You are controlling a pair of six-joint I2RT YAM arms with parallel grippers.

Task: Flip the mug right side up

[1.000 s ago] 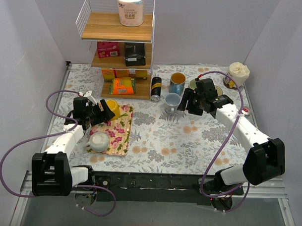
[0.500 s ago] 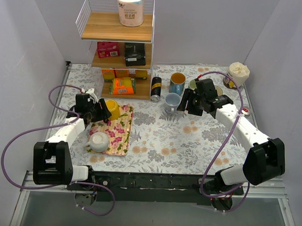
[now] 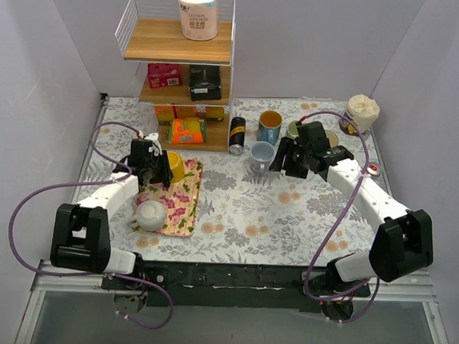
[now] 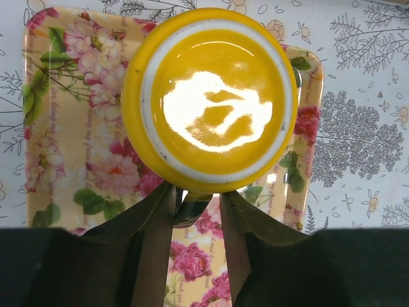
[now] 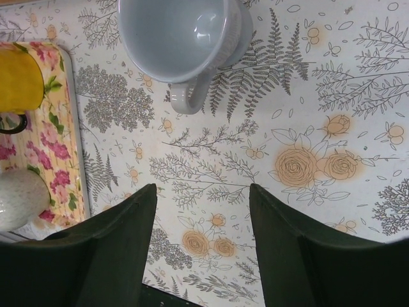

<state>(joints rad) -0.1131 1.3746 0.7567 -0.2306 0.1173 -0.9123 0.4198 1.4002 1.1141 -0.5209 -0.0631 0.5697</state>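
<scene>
A yellow mug (image 4: pixel 217 99) stands upside down on the far end of a floral tray (image 4: pixel 51 128), its base facing my left wrist camera. In the top view the mug (image 3: pixel 171 166) is at the tray's far corner. My left gripper (image 4: pixel 197 192) is over it, with the jaws narrowly apart on either side of the mug's handle (image 4: pixel 192 210); the handle lies against the left finger with a small gap to the right one. My right gripper (image 5: pixel 201 198) is open and empty above the cloth, just near of an upright grey mug (image 5: pixel 182 32).
A white mug (image 3: pixel 149 213) sits on the tray's near end. A blue mug (image 3: pixel 269 126) and a dark can (image 3: pixel 236 134) stand behind the grey mug (image 3: pixel 262 153). A wooden shelf (image 3: pixel 180 72) with boxes stands at the back.
My left wrist has swung right and forward, bringing the gripper over the yellow mug with its fingers around the handle. The mug and my right arm have stayed put.
</scene>
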